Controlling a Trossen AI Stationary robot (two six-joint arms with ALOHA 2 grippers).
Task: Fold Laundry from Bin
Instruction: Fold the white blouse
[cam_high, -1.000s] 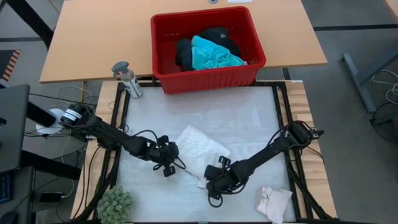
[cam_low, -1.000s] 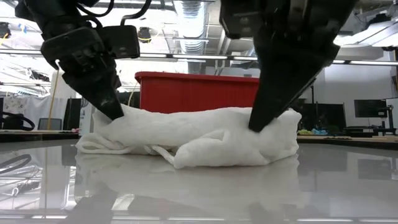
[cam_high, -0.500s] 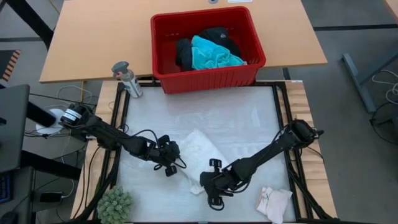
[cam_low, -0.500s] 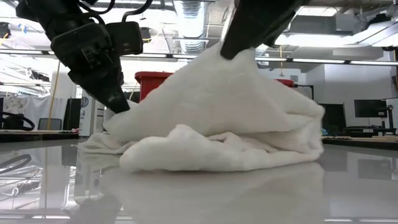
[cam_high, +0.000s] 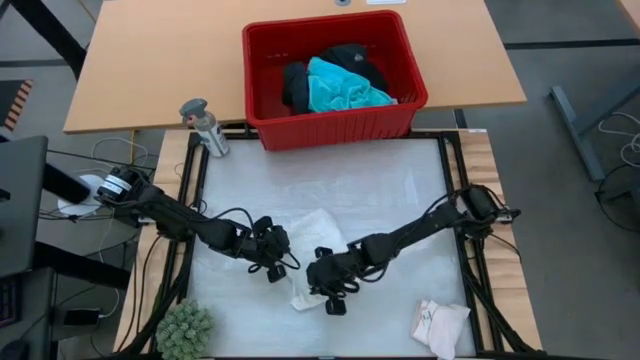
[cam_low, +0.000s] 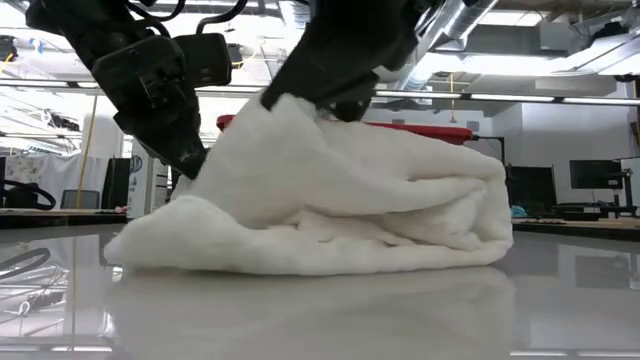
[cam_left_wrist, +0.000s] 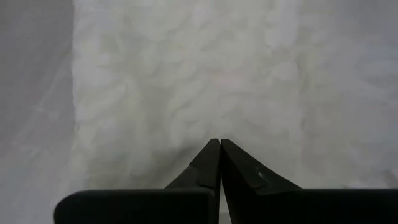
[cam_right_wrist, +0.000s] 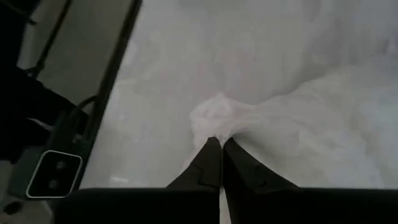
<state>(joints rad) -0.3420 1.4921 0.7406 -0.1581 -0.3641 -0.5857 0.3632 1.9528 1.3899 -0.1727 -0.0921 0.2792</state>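
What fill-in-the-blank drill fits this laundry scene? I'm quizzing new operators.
1. The right gripper is shut on the ____ top.
2. The turquoise shirt lies in the ____ bin.
3. The spray bottle stands to the ____ of the bin in the high view.
Missing words: white; red; left.

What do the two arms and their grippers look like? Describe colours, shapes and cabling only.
Both arms are dark, near black, built of slim jointed segments. The left gripper and right gripper each end in two matte black fingers that taper to a narrow wedge. Loose black cables loop alongside the left arm, which starts at a black base joint. No markings are legible.
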